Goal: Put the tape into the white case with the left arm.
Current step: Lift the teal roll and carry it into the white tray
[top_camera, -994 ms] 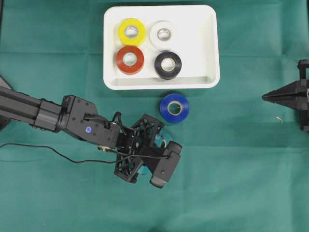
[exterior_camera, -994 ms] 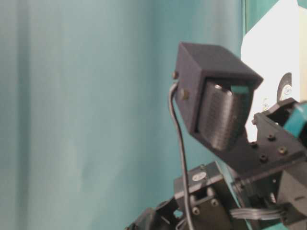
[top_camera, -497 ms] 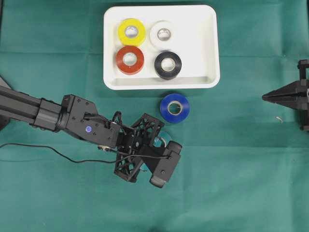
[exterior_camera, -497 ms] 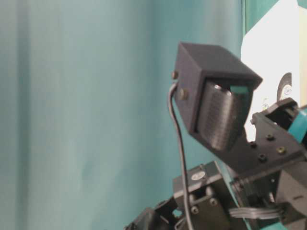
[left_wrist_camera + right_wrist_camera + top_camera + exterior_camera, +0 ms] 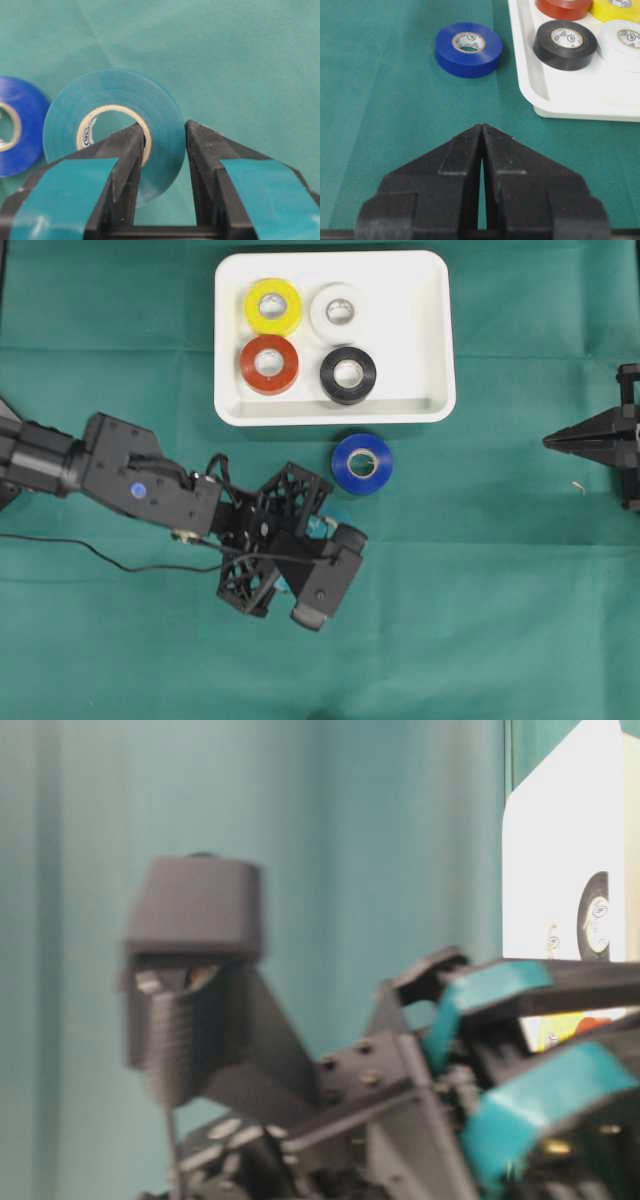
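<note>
Two fingers (image 5: 125,170) of the left arm (image 5: 140,490) are clamped on one side of a teal tape roll (image 5: 112,130), one finger inside the core and one outside. That hold is narrow, so the roll could pivot or slip out during the lift. Just beside it lies a blue roll (image 5: 361,463), which a low swing might knock. Beyond sits the white case (image 5: 440,340), already holding four rolls. Far to the side, the right arm's fingers (image 5: 481,145) are pressed together, holding nothing.
</note>
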